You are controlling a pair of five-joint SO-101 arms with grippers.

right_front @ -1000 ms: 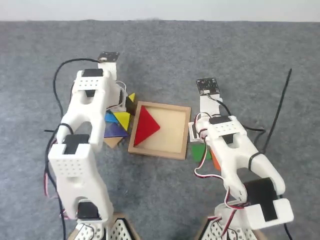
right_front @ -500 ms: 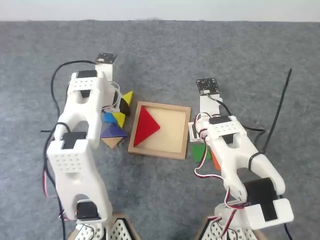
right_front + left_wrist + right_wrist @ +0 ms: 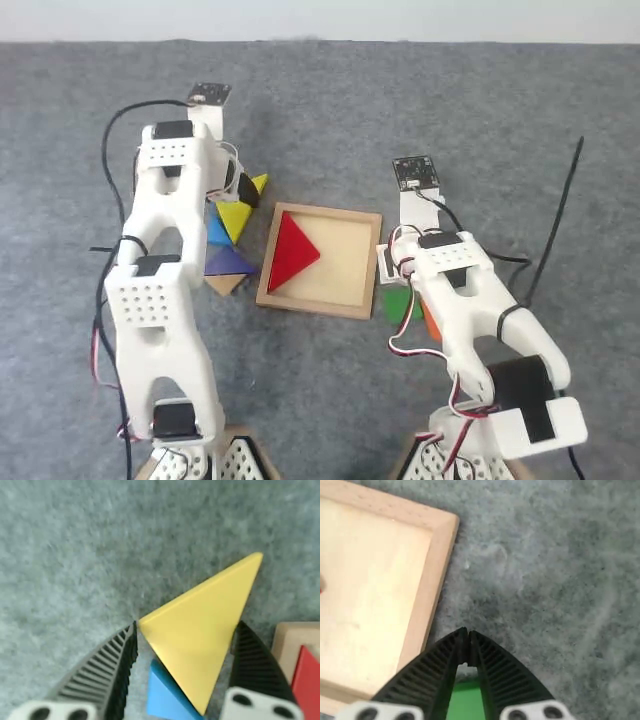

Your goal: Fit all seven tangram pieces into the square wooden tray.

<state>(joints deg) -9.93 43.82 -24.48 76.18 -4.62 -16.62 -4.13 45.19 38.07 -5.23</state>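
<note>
The square wooden tray (image 3: 366,262) lies mid-table with a red triangle (image 3: 291,250) inside, against its left wall. My left gripper (image 3: 186,627) is open around a yellow triangle (image 3: 200,630) at the tray's far left corner (image 3: 237,217). Under it lies a blue piece (image 3: 165,697). Blue (image 3: 214,233), purple (image 3: 228,262) and tan (image 3: 225,284) pieces sit left of the tray. My right gripper (image 3: 468,639) is shut, empty, just off the tray's right rim (image 3: 437,580), above a green piece (image 3: 465,700). An orange piece (image 3: 430,322) lies beside the green one (image 3: 397,303).
Grey felt covers the table. A black cable (image 3: 560,215) trails at the right. The left arm's cable (image 3: 110,170) loops at the far left. Open felt lies beyond the tray and in front of it.
My left gripper has moved toward the table's far side, pushing the yellow triangle along between its open fingers. The right arm has kept still.
</note>
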